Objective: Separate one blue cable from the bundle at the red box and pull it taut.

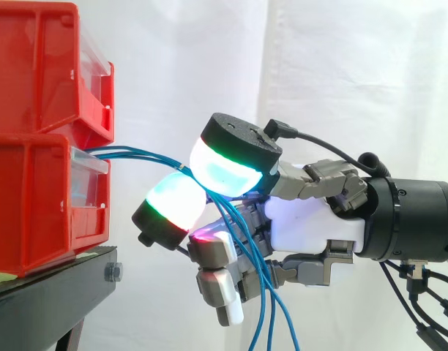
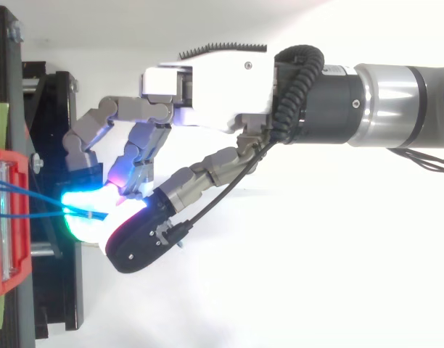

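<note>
Hand point(image 1: 312, 223): centre-right of the side view, fingers curled, two glowing fingertips point(image 1: 224, 172) pinched together on the cables.
Thin blue cables point(image 1: 136, 154): leave the lower bin's front at left, pass between those pads, then hang through the fingers to the bottom edge.
Red plastic bins point(image 1: 34, 197): stacked at the left edge, on a black metal stand point(image 1: 48, 292).

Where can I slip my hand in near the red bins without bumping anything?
Free: above the robot hand, right of the upper red bin; also, narrowly, under the blue cables before the lower red bin. Crowded: beneath that hand, where cables hang.
</note>
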Controlling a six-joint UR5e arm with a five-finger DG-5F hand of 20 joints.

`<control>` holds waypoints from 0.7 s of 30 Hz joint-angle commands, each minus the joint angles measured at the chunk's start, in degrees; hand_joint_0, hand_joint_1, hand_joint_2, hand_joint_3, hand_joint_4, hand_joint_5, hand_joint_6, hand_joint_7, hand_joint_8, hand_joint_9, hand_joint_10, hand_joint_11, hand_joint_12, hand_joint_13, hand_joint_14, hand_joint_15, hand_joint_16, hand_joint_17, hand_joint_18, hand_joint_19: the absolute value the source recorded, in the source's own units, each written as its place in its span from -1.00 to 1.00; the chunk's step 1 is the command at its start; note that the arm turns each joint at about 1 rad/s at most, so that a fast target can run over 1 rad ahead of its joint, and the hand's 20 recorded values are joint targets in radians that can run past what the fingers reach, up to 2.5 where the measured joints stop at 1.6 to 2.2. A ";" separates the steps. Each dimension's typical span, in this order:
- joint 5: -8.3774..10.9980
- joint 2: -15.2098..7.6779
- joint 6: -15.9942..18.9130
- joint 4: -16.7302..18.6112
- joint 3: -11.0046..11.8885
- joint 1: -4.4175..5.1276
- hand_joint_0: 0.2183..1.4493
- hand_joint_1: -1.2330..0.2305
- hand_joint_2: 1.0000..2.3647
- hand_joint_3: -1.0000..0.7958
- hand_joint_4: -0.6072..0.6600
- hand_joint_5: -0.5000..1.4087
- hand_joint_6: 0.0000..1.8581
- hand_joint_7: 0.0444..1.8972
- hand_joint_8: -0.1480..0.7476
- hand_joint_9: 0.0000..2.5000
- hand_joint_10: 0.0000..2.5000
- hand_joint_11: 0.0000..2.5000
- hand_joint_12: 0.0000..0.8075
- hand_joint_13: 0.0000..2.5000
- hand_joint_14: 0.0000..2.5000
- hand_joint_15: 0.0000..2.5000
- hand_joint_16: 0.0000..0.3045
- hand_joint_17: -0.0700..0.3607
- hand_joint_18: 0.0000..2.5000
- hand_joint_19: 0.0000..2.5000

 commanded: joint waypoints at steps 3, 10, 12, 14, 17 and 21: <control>0.01 -0.01 0.00 0.07 -0.04 0.00 -0.09 -0.52 -1.00 -0.44 -0.14 -0.66 0.01 0.24 0.02 -0.12 -0.98 -0.12 -0.04 -0.12 -0.98 -0.35 -0.67 -0.15 -0.25 -0.39; 0.19 -0.01 0.00 -0.20 -0.04 0.00 -0.27 -0.37 -1.00 -0.44 -0.01 -0.64 -0.01 0.23 0.04 -0.06 -0.98 -0.11 -0.03 -0.09 -0.98 -0.35 -0.70 -0.20 -0.25 -0.37; 0.19 -0.01 0.00 -0.11 -0.04 0.00 -0.31 -0.30 -1.00 -0.44 0.01 -0.63 -0.02 0.20 0.04 -0.05 -0.98 -0.14 -0.03 -0.09 -0.98 -0.35 -0.70 -0.20 -0.26 -0.35; 0.19 -0.01 0.09 -0.20 -0.04 0.00 -0.34 -0.23 -1.00 -0.44 -0.02 -0.63 -0.04 0.22 0.03 -0.04 -0.98 -0.16 -0.03 -0.09 -0.98 -0.34 -0.70 -0.20 -0.26 -0.33; 0.19 -0.01 0.09 -0.20 -0.04 0.00 -0.36 -0.12 -1.00 -0.41 -0.05 -0.62 -0.07 0.20 0.03 -0.03 -0.98 -0.19 -0.02 -0.08 -0.98 -0.34 -0.69 -0.18 -0.25 -0.31; 0.19 -0.01 0.18 -0.20 -0.04 0.00 -0.35 -0.03 -0.99 -0.34 -0.01 -0.61 -0.11 0.15 0.01 -0.03 -0.98 -0.21 -0.03 -0.08 -0.98 -0.34 -0.68 -0.16 -0.25 -0.29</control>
